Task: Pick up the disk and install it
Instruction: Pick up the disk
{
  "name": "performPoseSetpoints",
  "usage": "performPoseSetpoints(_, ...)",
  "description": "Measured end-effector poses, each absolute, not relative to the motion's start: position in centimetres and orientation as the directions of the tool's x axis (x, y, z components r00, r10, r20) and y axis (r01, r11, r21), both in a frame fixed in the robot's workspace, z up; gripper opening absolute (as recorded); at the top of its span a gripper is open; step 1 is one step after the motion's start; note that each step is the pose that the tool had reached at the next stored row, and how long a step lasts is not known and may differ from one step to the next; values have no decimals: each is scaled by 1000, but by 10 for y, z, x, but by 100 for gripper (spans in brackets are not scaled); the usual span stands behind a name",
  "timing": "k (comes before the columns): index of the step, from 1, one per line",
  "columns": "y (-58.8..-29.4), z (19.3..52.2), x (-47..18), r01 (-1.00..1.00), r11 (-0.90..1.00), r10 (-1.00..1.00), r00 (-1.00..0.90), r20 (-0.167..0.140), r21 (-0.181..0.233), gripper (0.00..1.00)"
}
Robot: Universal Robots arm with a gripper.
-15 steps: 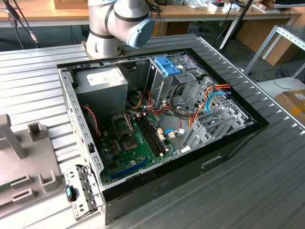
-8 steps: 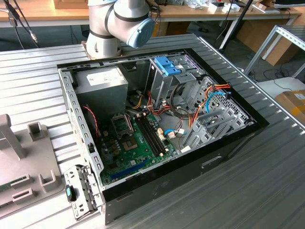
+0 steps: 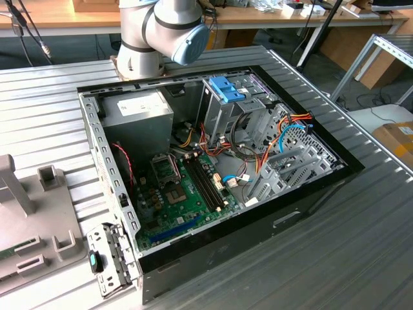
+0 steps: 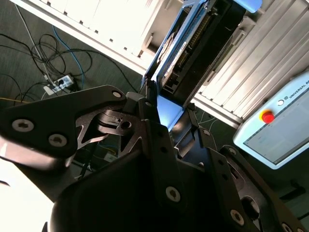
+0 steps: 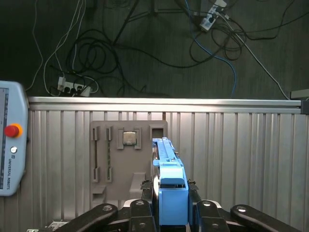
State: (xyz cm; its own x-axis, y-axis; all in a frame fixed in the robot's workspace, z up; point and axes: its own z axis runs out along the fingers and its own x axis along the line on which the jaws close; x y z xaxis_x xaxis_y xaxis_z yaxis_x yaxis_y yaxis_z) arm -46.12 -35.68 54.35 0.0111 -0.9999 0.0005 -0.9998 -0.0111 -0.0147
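Observation:
In both wrist views my gripper (image 5: 169,203) (image 4: 170,126) is shut on the disk (image 5: 171,180) (image 4: 169,110). The disk is a flat drive in a light blue plastic bracket, held edge-on between the two black fingers (image 5: 143,209), with its dark body reaching out beyond the fingertips. In the first wrist view it hangs high above the ribbed metal table (image 5: 231,159). The open computer case (image 3: 303,194) lies on its side on that table in the exterior view, and the arm's base (image 3: 155,32) stands behind it.
Inside the case are a grey power-supply box (image 3: 139,113), the motherboard (image 3: 181,187), loose cables and a tall metal cage with a blue latch (image 3: 227,90). A grey fixture plate (image 5: 125,159) (image 3: 32,226) lies on the table. A teach pendant (image 5: 9,140) (image 4: 280,130) hangs nearby, and cables cover the floor.

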Motion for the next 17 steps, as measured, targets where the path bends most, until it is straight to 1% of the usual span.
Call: performPoseSetpoints(17,-357,544,-428,-1000,-11,-1000,11,1,-15,37)
